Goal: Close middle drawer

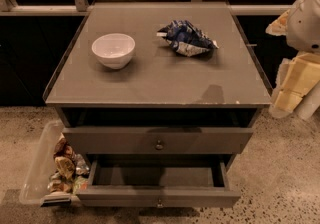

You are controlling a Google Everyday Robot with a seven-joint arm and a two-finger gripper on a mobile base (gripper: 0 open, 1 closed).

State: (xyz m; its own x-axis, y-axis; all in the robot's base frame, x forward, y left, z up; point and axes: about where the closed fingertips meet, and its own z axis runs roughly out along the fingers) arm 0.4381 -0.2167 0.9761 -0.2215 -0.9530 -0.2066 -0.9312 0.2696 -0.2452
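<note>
bowl (113,49) left of bag (188,39) on cabinet top (150,85); tool (295,87) beside its right edge

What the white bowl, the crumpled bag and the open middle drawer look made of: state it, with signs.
The white bowl: glazed ceramic or plastic; smooth, glossy. The crumpled bag: thin foil or plastic film; sharp creases, glints. The middle drawer: matte grey-brown wood or laminate, probably; its knob looks metal, small and dark. The gripper is at the right edge, beside the cabinet.

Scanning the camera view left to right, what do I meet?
From the left: clear bin of snacks on the floor → white bowl → crumpled blue bag → gripper, at the right edge beside the cabinet.
</note>
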